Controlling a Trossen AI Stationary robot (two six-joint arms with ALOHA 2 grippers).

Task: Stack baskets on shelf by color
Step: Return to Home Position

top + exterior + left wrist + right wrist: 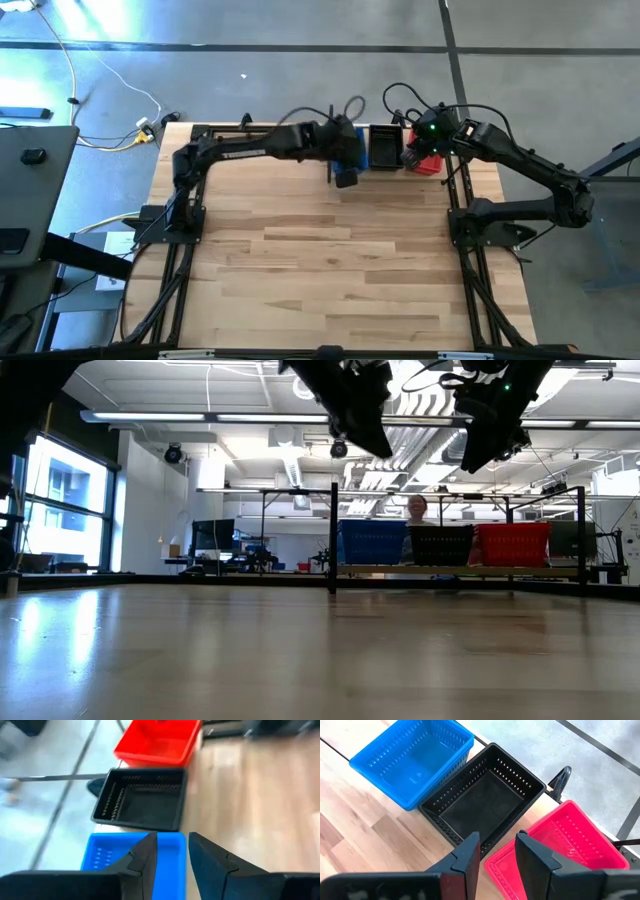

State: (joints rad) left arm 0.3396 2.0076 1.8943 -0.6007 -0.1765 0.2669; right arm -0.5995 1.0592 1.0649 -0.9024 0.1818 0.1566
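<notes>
Pale wood planks make up the table (pixel 330 260), which stands on a grey concrete floor (pixel 250 70); the low view looks across it into a large workshop hall, where a person (pixel 417 508) sits beyond the far edge. Along that far edge stands the shelf (pixel 333 530), a thin black tube rack with upright posts at its ends. Three colours sit on it side by side in one row, each close to the next. The blue basket (pixel 412 760) is toward the left arm's side, the black basket (pixel 482 795) is in the middle, and the red basket (pixel 560 840) is toward the right arm's side. All three stand upright with their open tops facing up, and how many are nested within each colour cannot be told. The left gripper (pixel 171 840) hangs in the air above the blue basket, clear of it, its fingers (pixel 145 857) a narrow way apart with nothing between them. The right gripper (pixel 497 840) hangs above the gap between the black and red baskets, also raised off them, with its fingers (pixel 532 860) narrowly parted and holding nothing. Both arms reach in from the table's sides toward the far edge.
</notes>
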